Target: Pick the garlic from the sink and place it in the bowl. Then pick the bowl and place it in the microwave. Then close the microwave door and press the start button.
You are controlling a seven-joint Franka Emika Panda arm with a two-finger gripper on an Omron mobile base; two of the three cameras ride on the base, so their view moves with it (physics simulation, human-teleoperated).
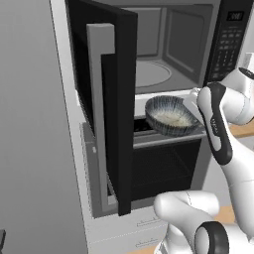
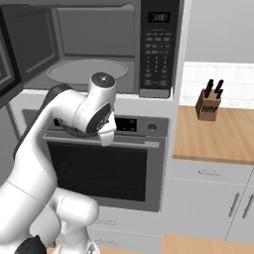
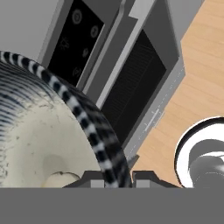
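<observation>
Nothing legible on the appliances

We can make out a small lit display at the top of the microwave's keypad strip (image 2: 157,49), but its digits are too blurred for us to read, and in the left base view the same display is just as unclear. The rows of pale marks on the keypad buttons below it are too small for us to tell apart. On the oven's dark control panel (image 3: 75,41) we see a few faint round symbols, none of which we can read as a letter or a number. We find no brand name or label on anything else, apart from small pale lettering on the robot arm's dark band, too blurred to read.
</observation>
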